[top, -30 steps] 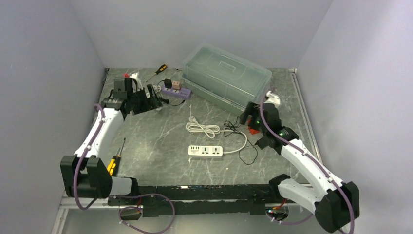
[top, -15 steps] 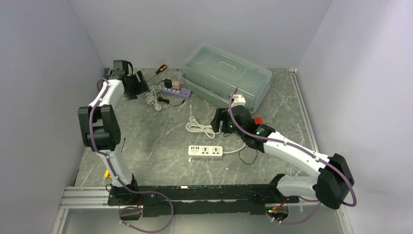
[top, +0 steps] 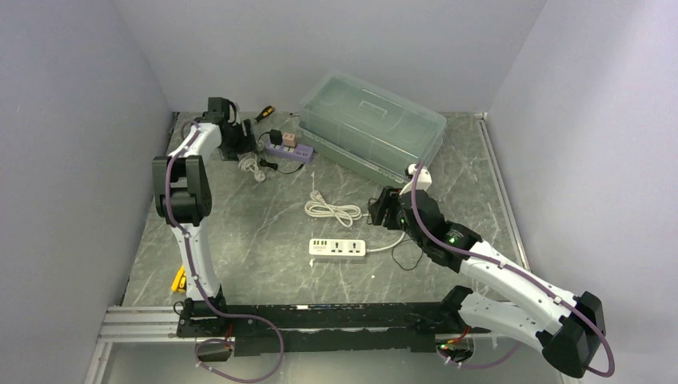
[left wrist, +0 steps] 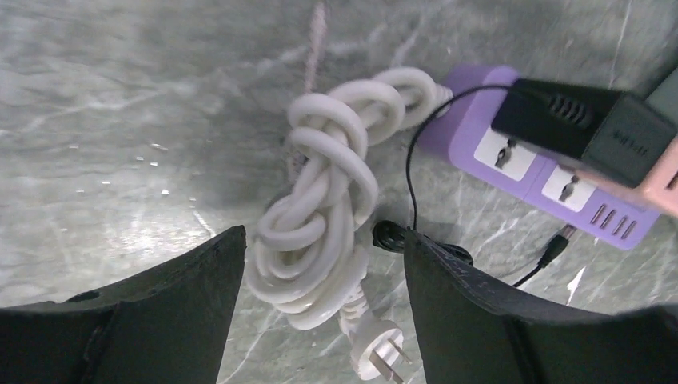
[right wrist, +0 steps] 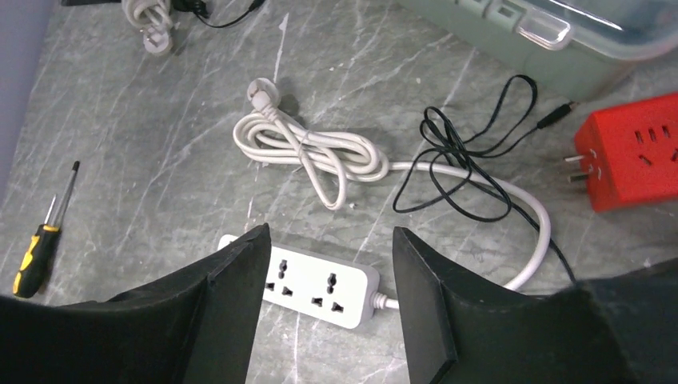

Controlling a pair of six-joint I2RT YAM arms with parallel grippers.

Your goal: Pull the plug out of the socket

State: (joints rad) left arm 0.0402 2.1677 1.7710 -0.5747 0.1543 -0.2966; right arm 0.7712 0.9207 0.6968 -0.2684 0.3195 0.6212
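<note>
A purple power strip [left wrist: 512,160] lies at the back left, also in the top view [top: 289,152]. A black adapter plug [left wrist: 584,128] sits in it, with a pink one [left wrist: 668,180] beside it. My left gripper [left wrist: 324,264] is open and empty. It hovers over the strip's coiled white cord [left wrist: 328,216], left of the black plug; it shows in the top view [top: 240,148]. My right gripper [right wrist: 328,264] is open and empty behind a white power strip [right wrist: 320,284], which has nothing plugged in.
A clear lidded box [top: 372,128] stands at the back. A red adapter [right wrist: 632,160], a tangled thin black cable [right wrist: 464,160] and a coiled white cord [right wrist: 312,152] lie mid-table. A screwdriver [right wrist: 40,240] lies at the left, another [top: 260,114] at the back.
My left gripper has moved down and toward the back, closer to the purple strip and over its coiled cord. My right arm has shifted and now looks down on the white strip.
</note>
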